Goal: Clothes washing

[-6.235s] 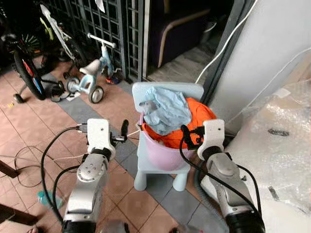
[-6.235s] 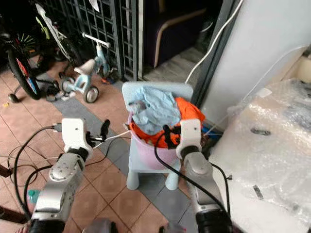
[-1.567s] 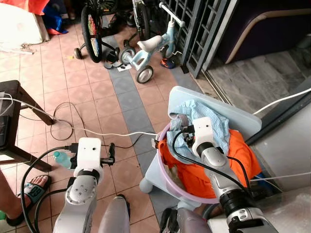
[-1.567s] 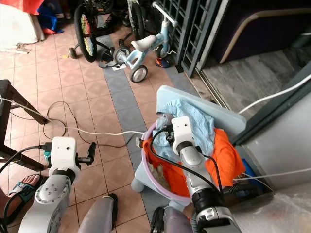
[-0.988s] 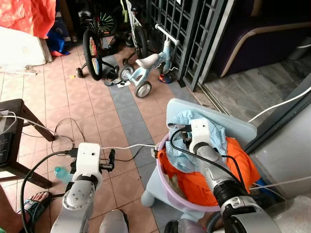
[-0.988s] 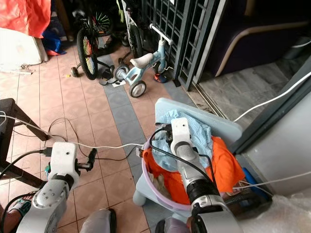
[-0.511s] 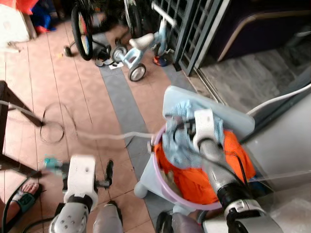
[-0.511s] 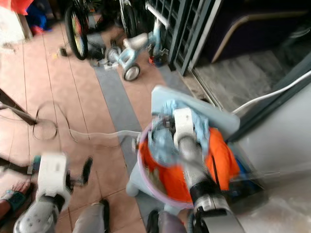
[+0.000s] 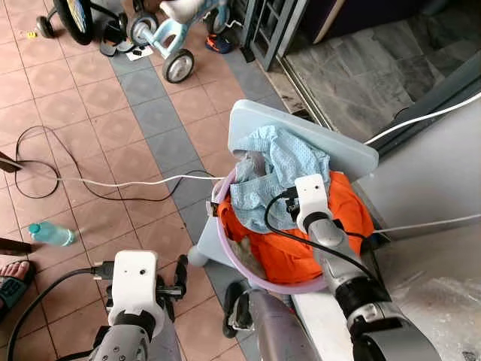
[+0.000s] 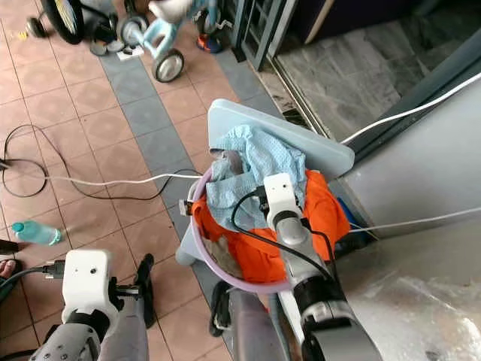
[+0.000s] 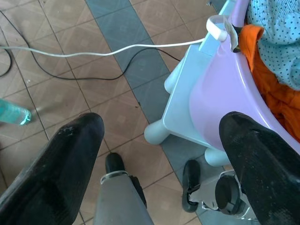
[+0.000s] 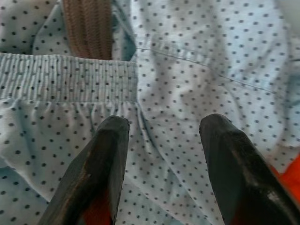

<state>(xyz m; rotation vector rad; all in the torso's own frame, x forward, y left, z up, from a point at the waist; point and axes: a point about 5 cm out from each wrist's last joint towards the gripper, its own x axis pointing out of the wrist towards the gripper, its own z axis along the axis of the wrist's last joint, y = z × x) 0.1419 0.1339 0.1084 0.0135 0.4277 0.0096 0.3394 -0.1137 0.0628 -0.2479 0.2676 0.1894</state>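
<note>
A lilac basin [image 9: 225, 248] stands on a pale blue child's chair [image 9: 301, 139]. It holds a light blue dotted garment [image 9: 282, 162] on top of an orange cloth [image 9: 301, 252]. My right gripper [image 12: 164, 125] hovers just over the blue garment. It is open, with dotted fabric showing between its fingers [image 12: 112, 140]. Its white wrist [image 9: 312, 195] sits above the middle of the basin. My left gripper [image 9: 180, 272] hangs low over the floor tiles left of the chair, open and holding nothing. In the left wrist view its fingers [image 11: 70, 154] frame floor tiles and a chair leg.
A white cable [image 9: 113, 182] runs across the tiled floor to the chair. A water bottle [image 9: 49, 234] lies at the left, near a person's sandalled foot [image 9: 7, 274]. A child's tricycle [image 9: 169, 30] stands farther back. A bubble-wrapped bulk [image 9: 443, 301] and a grey wall close off the right.
The camera has swung and tilted down, so the whole scene shifted. My right gripper stays over the blue garment in the basin. My left arm now sits lower in the picture.
</note>
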